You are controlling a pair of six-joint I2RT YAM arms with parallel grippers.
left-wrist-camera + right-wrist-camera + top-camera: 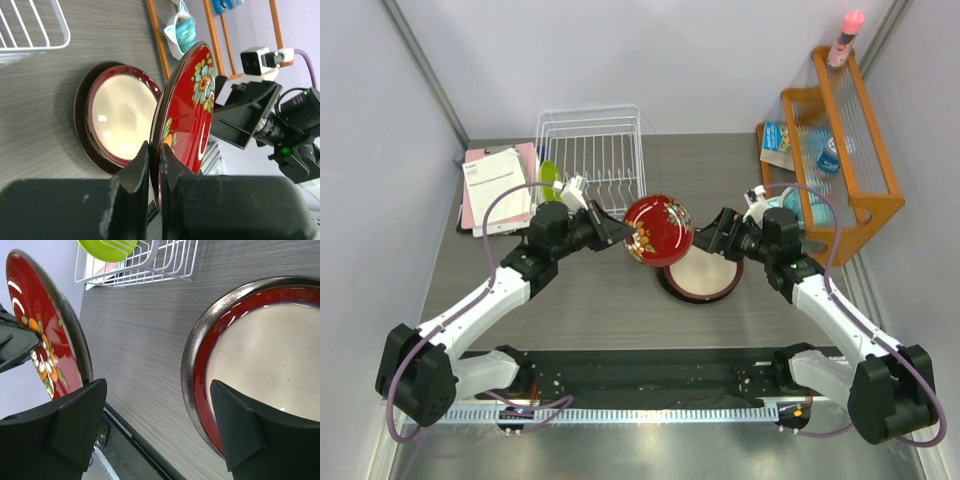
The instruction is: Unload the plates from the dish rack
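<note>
Grey wood-grain worktop (590,300) between pale walls carries everything we describe. We start at the left gripper (154,155). Its jaws are clenched on the rim of the glossy red plate (192,115), which is held roughly flat in the air with its floral underside turned up. The right gripper (159,390) faces it, jaws spread wide with nothing between them.

Just beside the held plate, the dark-red-rimmed plate (700,272) lies stacked on the grey-rimmed plate (189,355), flat on the worktop. Farther back, the lime green plate (549,180) stands in the white dish rack (605,140), so we judge one more plate is left to unload. An orange shelf (850,150) sits at the far right.

We judge the thin rim pinch to be the main risk. The glossy plate could pivot or slip out and drop onto the stack. The open right jaws, close by, could also knock it.
</note>
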